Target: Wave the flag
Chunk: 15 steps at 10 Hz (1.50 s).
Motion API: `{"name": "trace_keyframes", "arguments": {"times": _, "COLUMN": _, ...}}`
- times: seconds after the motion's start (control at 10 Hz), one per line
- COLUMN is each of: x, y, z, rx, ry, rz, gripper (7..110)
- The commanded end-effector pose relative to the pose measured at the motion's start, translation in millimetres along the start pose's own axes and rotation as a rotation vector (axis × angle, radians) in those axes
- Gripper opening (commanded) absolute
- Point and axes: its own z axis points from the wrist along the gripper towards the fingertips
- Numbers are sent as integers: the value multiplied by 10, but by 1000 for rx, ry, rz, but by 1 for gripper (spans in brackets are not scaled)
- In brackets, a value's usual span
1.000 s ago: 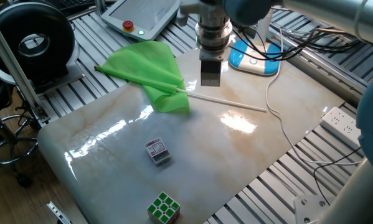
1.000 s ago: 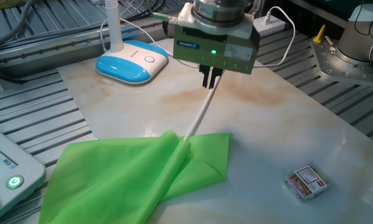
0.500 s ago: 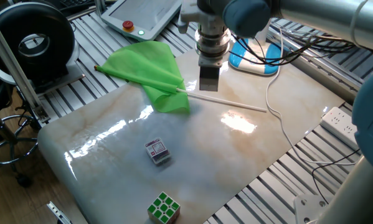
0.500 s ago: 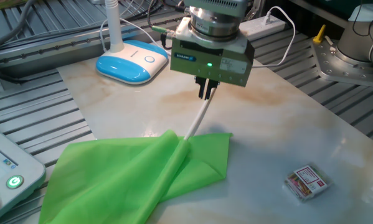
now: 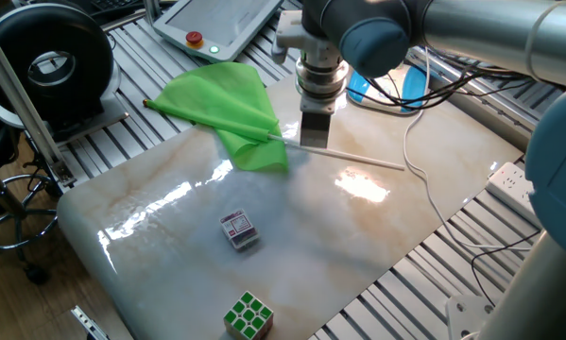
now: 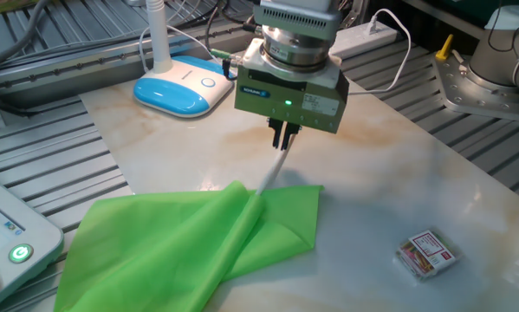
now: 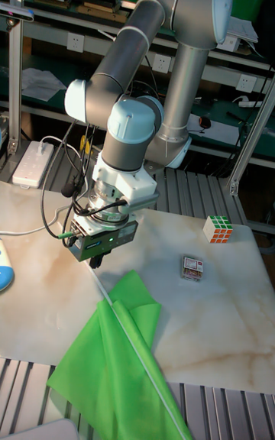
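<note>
The marble-look table point(image 5: 377, 227) is glossy and slick, ringed by metal slats. The flag point(image 6: 181, 243) lies on it, cloth limp and light, stick thin and stiff; best held on the bare stick. The gripper point(image 6: 282, 137) is hovering above that stick, fingers pressed together.

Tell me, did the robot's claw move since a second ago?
Yes. The gripper has come down toward the white stick of the flag.
</note>
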Motion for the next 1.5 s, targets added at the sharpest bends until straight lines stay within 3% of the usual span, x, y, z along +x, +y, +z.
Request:
{"name": "trace_keyframes", "arguments": {"times": 0.0, "x": -105, "y": 88, "z": 41, "rx": -39, "ry": -49, "rz": 17, "gripper": 7}}
{"name": "trace_keyframes", "arguments": {"times": 0.1, "x": -111, "y": 93, "z": 42, "rx": -42, "ry": -51, "rz": 22, "gripper": 44}}
{"name": "trace_keyframes", "arguments": {"times": 0.7, "x": -125, "y": 42, "z": 119, "rx": -25, "ry": -55, "rz": 82, "gripper": 44}}
{"name": "trace_keyframes", "arguments": {"times": 1.4, "x": -113, "y": 21, "z": 191, "rx": -17, "ry": -53, "rz": 80, "gripper": 44}}
